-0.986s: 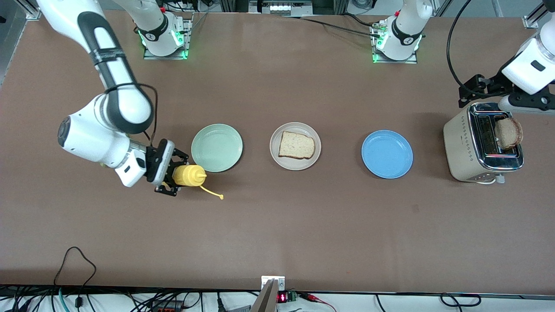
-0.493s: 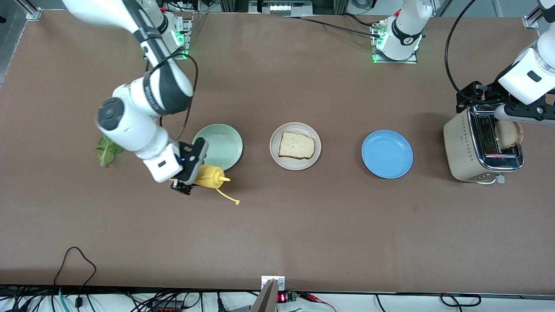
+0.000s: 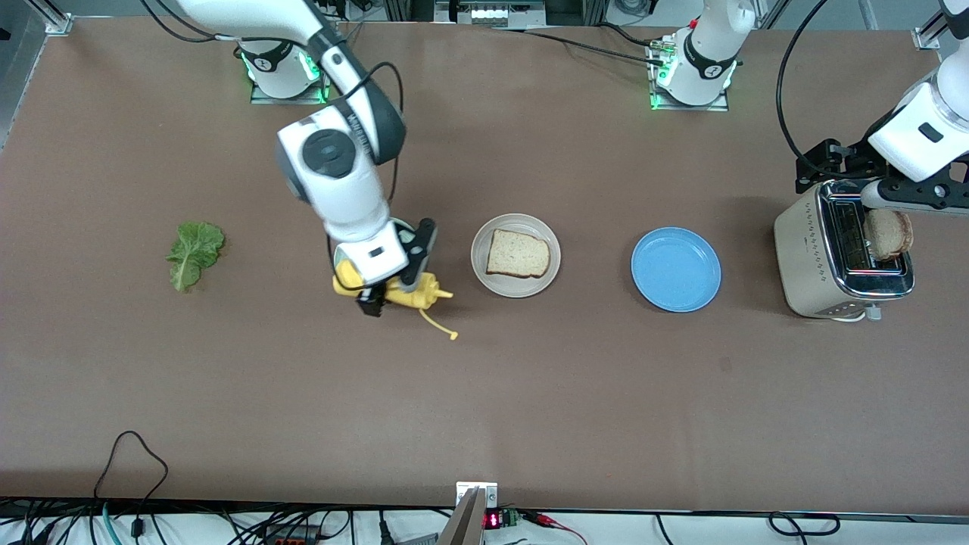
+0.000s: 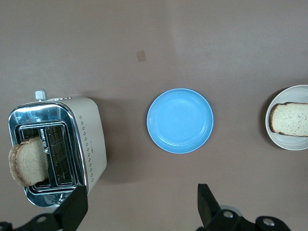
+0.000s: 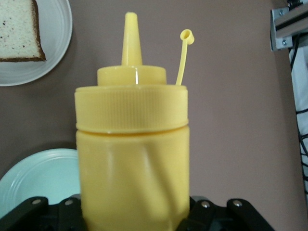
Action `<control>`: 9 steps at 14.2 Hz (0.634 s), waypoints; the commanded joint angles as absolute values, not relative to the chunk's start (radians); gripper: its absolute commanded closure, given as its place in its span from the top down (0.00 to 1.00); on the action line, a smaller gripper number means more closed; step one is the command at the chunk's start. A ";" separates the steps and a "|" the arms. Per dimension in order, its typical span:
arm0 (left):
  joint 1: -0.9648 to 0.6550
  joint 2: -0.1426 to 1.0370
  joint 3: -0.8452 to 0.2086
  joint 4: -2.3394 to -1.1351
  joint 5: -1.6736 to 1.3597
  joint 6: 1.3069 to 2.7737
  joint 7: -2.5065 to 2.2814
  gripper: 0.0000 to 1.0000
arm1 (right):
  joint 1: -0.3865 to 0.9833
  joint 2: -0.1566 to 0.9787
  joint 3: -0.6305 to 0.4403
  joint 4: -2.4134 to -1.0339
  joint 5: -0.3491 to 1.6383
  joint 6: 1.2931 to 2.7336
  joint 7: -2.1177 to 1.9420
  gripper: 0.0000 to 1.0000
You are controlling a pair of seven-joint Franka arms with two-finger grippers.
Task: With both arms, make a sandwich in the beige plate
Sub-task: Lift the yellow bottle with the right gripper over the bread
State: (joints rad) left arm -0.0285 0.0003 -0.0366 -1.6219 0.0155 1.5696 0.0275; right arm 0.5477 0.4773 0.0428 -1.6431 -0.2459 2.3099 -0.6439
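Note:
The beige plate sits mid-table with one slice of bread on it; both also show in the left wrist view, plate and bread. My right gripper is shut on a yellow squeeze bottle, held sideways over the table beside the beige plate, nozzle toward it. The bottle fills the right wrist view, cap strap dangling. A second bread slice stands in the toaster. My left gripper hangs open over the toaster. A lettuce leaf lies toward the right arm's end.
A mint-green plate lies under the right arm, mostly hidden in the front view. A blue plate sits bare between the beige plate and the toaster. Cables run along the table edge nearest the front camera.
The right arm swung the yellow bottle from the mint-green plate's outer side toward the beige plate, uncovering the lettuce leaf. The left gripper shifted slightly over the toaster, still open.

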 commanded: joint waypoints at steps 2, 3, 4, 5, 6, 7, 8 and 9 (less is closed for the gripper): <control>-0.017 0.011 -0.040 -1.592 0.009 1.545 0.041 1.00 | 0.662 0.532 0.029 -1.575 -0.398 2.240 -0.566 0.31; -0.017 0.011 -0.040 -1.592 0.009 1.545 0.041 1.00 | 0.698 0.551 0.029 -1.574 -0.449 2.238 -0.565 0.31; -0.017 0.012 -0.040 -1.592 0.009 1.545 0.041 1.00 | 0.724 0.569 0.028 -1.572 -0.480 2.238 -0.552 0.31; -0.015 0.012 -0.040 -1.592 0.009 1.545 0.040 1.00 | 0.748 0.592 0.028 -1.568 -0.515 2.234 -0.522 0.31; -0.015 0.011 -0.040 -1.592 0.009 1.545 0.040 1.00 | 0.767 0.609 0.028 -1.560 -0.547 2.229 -0.487 0.31; -0.015 0.011 -0.040 -1.592 0.009 1.545 0.040 1.00 | 0.791 0.635 0.028 -1.542 -0.575 2.209 -0.454 0.31; -0.015 0.012 -0.040 -1.592 0.009 1.545 0.040 1.00 | 0.810 0.661 0.028 -1.514 -0.600 2.179 -0.437 0.31; -0.014 0.011 -0.040 -1.592 0.009 1.545 0.040 1.00 | 0.824 0.685 0.026 -1.485 -0.620 2.149 -0.430 0.31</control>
State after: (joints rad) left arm -0.0243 0.0003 -0.0362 -1.6215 0.0155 1.5673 0.0275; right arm 0.7882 0.6300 0.0407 -1.5790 -0.5707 2.2201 -0.4558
